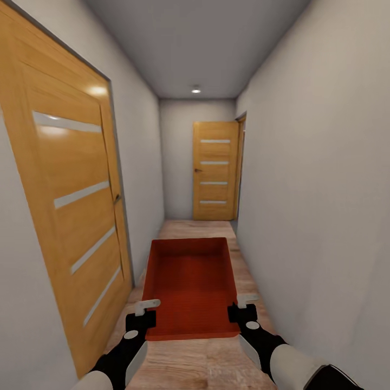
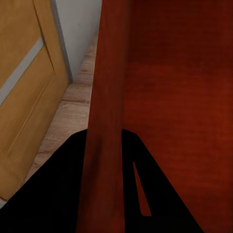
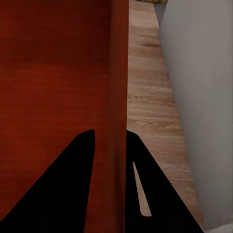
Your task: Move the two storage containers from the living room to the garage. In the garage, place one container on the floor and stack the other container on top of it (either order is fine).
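A narrow corridor with pale grey walls and light wood-plank flooring runs ahead; one slatted wooden door stands at the left, another door stands open at the far end under a round ceiling light. One orange-red storage container, smooth-walled and lidless, hangs above the planks between both arms. The left gripper pinches its left wall, the right gripper its right wall, fingers straddling each rim. The container's base underside is hidden
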